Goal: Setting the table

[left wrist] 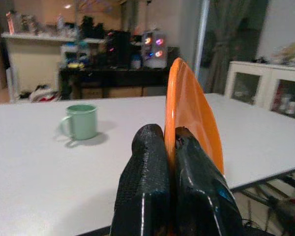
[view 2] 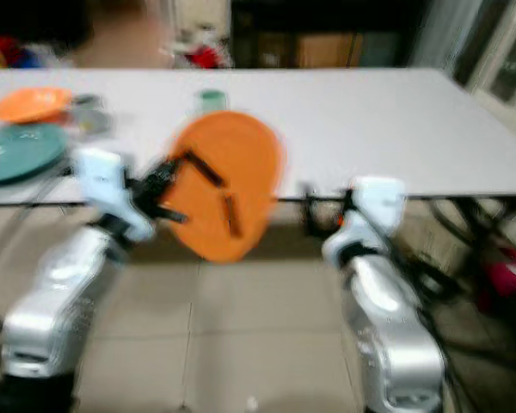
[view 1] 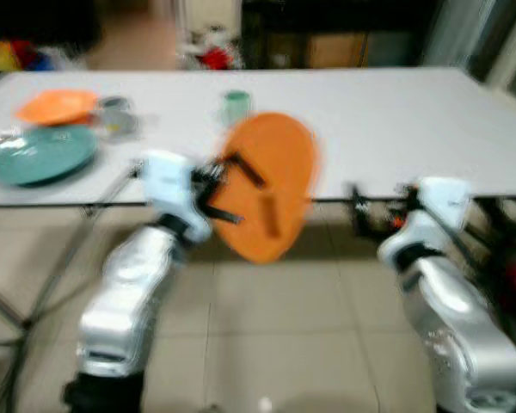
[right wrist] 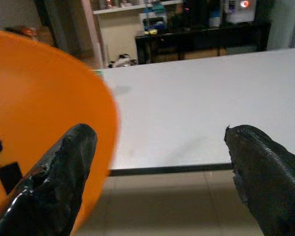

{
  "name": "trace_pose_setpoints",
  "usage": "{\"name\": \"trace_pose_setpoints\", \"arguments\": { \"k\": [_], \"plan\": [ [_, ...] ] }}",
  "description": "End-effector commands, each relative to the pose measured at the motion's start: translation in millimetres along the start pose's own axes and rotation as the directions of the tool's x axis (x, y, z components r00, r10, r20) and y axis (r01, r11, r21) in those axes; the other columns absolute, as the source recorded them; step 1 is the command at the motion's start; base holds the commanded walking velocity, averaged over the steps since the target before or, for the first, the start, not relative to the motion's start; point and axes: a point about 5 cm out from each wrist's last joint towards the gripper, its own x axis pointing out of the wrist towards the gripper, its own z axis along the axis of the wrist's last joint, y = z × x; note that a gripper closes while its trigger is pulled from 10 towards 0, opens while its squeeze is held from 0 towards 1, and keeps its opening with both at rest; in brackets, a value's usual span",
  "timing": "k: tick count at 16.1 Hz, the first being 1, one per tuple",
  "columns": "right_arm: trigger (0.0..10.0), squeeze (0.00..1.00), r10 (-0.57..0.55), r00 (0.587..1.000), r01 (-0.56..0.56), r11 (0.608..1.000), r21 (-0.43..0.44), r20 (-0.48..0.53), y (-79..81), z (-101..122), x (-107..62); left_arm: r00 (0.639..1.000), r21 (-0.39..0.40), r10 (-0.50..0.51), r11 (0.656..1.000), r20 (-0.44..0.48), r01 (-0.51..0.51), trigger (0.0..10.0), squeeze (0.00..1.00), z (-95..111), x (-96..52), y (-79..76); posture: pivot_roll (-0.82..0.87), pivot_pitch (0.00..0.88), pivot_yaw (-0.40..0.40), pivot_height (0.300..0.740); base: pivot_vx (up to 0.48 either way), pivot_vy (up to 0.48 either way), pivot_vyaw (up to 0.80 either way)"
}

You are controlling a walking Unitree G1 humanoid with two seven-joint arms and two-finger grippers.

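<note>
My left gripper [view 1: 232,185] is shut on the rim of a large orange plate [view 1: 271,185], held on edge in front of the white table's near edge [view 1: 387,138]. In the left wrist view both black fingers [left wrist: 147,182] pinch the orange plate [left wrist: 189,118]. A green mug [view 1: 236,105] stands on the table just beyond the plate, also seen as the mug [left wrist: 81,122]. My right gripper [view 1: 361,211] is open, level with the table's front edge, to the right of the plate; its fingers [right wrist: 64,167] stand wide apart beside the plate [right wrist: 44,113].
At the table's left end lie a teal plate [view 1: 41,153], a smaller orange plate [view 1: 57,107] and a small grey item [view 1: 116,116]. Metal table legs [view 1: 60,258] stand at the left over a tiled floor. Dark furniture and shelves line the back of the room.
</note>
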Motion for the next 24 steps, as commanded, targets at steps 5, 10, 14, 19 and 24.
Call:
{"name": "trace_pose_setpoints", "arguments": {
  "k": [5,10,14,19,24],
  "plan": [
    [10.0,0.00,-0.028,0.999,0.028,1.000,-0.009,0.018,-7.1,4.3,-1.3,0.998,-0.003,-0.038,0.999,0.043,0.038,10.0,0.00,9.2,3.7,-9.4,0.07,0.000,0.025,0.727,0.332,0.000,-0.14],
    [10.0,0.00,-0.018,1.000,0.018,1.000,-0.013,0.018,-6.6,4.9,-0.1,0.999,-0.009,-0.029,1.000,0.036,0.029,10.0,0.00,7.8,4.3,-8.9,0.07,0.000,0.026,0.727,0.340,0.000,0.00],
    [10.0,0.00,-0.010,1.000,0.010,1.000,-0.017,0.022,-4.7,5.6,1.4,0.999,-0.014,-0.028,1.000,0.034,0.028,10.0,0.00,6.8,5.9,-8.2,0.06,0.000,0.029,0.727,0.350,0.000,0.00],
    [10.0,0.00,-0.002,1.000,0.002,1.000,-0.021,0.025,-3.9,6.7,2.7,0.999,-0.019,-0.020,1.000,0.041,0.020,10.0,0.00,7.0,7.5,-7.7,0.07,0.000,0.026,0.727,0.355,0.000,0.00],
    [10.0,0.00,0.006,1.000,-0.005,1.000,-0.018,0.022,-2.5,5.9,3.5,0.999,-0.016,-0.014,1.000,0.043,0.014,10.0,0.00,7.0,7.9,-6.3,0.07,0.000,0.025,0.727,0.355,0.000,0.00]
  ]
}}
